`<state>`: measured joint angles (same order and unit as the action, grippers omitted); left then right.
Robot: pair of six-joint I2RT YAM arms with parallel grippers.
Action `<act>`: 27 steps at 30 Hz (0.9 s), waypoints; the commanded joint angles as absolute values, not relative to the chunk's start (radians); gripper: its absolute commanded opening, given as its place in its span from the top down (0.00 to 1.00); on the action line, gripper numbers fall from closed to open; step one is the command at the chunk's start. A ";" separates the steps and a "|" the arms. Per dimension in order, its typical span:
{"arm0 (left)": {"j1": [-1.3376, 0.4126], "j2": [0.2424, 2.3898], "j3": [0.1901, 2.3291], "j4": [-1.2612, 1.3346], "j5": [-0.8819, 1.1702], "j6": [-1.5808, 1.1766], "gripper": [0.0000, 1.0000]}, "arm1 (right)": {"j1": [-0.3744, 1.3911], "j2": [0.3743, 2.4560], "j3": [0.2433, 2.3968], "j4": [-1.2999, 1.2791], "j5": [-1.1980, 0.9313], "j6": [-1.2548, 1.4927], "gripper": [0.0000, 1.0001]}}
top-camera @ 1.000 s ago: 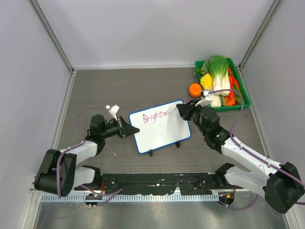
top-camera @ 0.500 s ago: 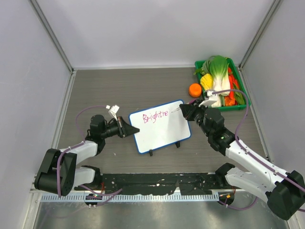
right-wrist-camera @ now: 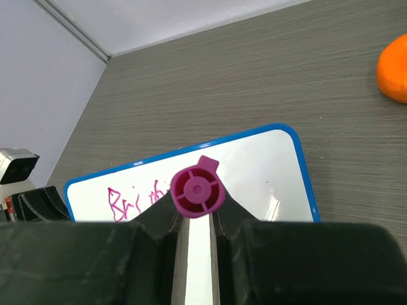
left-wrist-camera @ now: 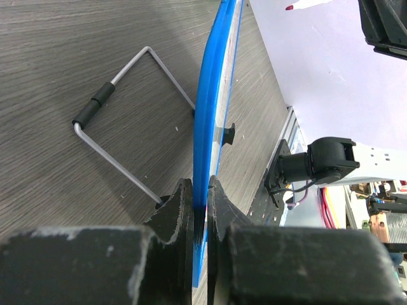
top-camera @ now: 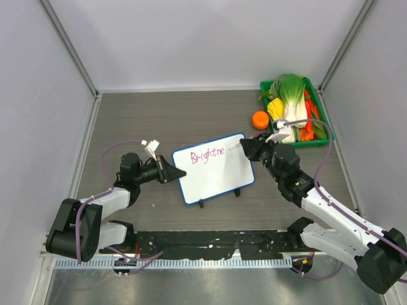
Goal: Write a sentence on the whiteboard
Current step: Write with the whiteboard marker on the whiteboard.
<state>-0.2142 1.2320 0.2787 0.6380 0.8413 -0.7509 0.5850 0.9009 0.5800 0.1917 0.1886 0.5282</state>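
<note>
The whiteboard [top-camera: 216,179] stands tilted on its two black feet in the middle of the table. Its blue edge [left-wrist-camera: 213,95] runs between the jaws of my left gripper [top-camera: 175,173], which is shut on the board's left edge [left-wrist-camera: 200,194]. The sentence [top-camera: 208,154] is pink writing along the top, reading about "Brightne". My right gripper [top-camera: 245,148] is shut on a magenta marker [right-wrist-camera: 197,189], whose tip is at the board's upper right, just past the last letter. In the right wrist view the marker hides the end of the writing [right-wrist-camera: 118,203].
A green basket [top-camera: 326,129] of vegetables sits at the back right, with an orange [top-camera: 260,119] beside it on the table. A bent wire stand [left-wrist-camera: 121,127] props the board from behind. Grey walls close in the table on three sides.
The right arm's forearm has shifted slightly to the right while the marker stays near the end of the writing. The left gripper and the board have not moved.
</note>
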 commanded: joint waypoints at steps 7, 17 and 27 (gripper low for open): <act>-0.213 1.253 0.275 0.580 0.761 -0.676 1.00 | 0.575 0.880 0.606 0.218 0.203 0.517 0.99; -0.212 1.242 0.265 0.586 0.762 -0.681 1.00 | 0.569 0.896 0.629 0.225 0.218 0.491 0.99; -0.213 1.229 0.268 0.571 0.762 -0.677 1.00 | 0.566 0.928 0.623 0.253 0.207 0.499 0.99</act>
<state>-0.2142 1.2324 0.2787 0.6392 0.8421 -0.7513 0.5716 0.9260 0.5953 0.1963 0.1978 0.5022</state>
